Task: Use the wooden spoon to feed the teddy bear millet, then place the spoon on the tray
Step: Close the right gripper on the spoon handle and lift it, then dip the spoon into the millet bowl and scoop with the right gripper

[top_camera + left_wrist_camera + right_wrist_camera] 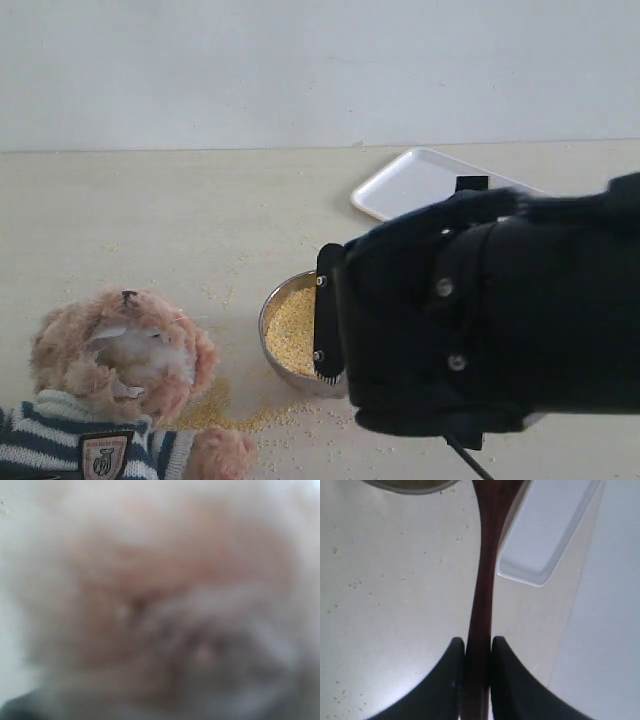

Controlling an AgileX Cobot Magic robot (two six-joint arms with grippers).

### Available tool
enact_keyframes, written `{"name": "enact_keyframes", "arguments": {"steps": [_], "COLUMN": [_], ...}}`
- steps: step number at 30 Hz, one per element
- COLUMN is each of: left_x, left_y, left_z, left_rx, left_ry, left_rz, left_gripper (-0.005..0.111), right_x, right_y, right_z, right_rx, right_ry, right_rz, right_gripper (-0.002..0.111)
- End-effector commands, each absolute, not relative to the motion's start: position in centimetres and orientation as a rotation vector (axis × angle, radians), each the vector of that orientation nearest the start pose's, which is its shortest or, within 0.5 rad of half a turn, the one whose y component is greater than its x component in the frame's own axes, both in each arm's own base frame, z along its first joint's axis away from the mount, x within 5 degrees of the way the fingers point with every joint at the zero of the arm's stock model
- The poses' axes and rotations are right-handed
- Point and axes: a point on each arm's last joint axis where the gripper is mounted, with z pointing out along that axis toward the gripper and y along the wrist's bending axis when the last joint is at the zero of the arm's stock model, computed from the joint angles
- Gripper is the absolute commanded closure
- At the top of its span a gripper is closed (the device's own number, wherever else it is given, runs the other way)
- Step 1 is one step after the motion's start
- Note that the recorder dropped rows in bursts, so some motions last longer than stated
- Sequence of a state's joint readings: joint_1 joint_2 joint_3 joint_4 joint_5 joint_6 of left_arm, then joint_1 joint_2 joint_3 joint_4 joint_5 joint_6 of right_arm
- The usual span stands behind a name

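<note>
The teddy bear (120,352) lies at the front left in its striped sweater, face up. Its blurred fur (150,580) fills most of the left wrist view, and no left gripper can be made out. A steel bowl (272,305) holds the millet (292,330); more millet (228,412) is spilled beside the bear. My right gripper (478,642) is shut on the thin handle of the wooden spoon (487,565). The spoon's head runs out of frame beside the bowl's rim (410,487). One black finger (327,310) stands over the bowl's right edge. The white tray (425,182) (550,530) is empty.
My bulky black right arm (490,320) hides the table at the front right and the bowl's right side. Loose grains (352,584) dot the light tabletop. A pale wall rises behind the table.
</note>
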State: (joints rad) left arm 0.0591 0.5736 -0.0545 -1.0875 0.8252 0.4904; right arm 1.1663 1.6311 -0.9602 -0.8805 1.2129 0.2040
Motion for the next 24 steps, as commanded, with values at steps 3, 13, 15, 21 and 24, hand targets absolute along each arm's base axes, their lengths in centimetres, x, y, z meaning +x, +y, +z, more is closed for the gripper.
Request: {"name": "enact_keyframes", "arguments": {"steps": [3, 13, 15, 21, 24], "left_x": [6.7, 6.7, 6.7, 6.7, 6.7], "left_y": [-5.6, -5.6, -5.6, -5.6, -5.6], "left_z": [17.1, 17.1, 17.1, 17.1, 17.1], "left_rx": [-0.280, -0.278, -0.278, -0.278, -0.278], "left_ry": [2.400, 2.400, 2.400, 2.400, 2.400], "left_rz": [-1.049, -1.048, -1.048, -1.048, -1.048], "left_gripper": [0.102, 0.102, 0.102, 0.102, 0.102], "right_x": [17.9, 18.4, 18.5, 18.8, 19.1], "right_y": [23.7, 24.3, 24.4, 25.2, 26.0], "right_z": [20.0, 18.6, 18.2, 17.2, 17.2], "right_rx": [-1.759, -1.774, -1.788, -1.812, -1.800], "right_ry": [1.883, 1.833, 1.828, 1.813, 1.823], "right_rz": [-1.187, -1.231, -1.239, -1.258, -1.240], "right_gripper": [0.106, 0.106, 0.106, 0.106, 0.106]}}
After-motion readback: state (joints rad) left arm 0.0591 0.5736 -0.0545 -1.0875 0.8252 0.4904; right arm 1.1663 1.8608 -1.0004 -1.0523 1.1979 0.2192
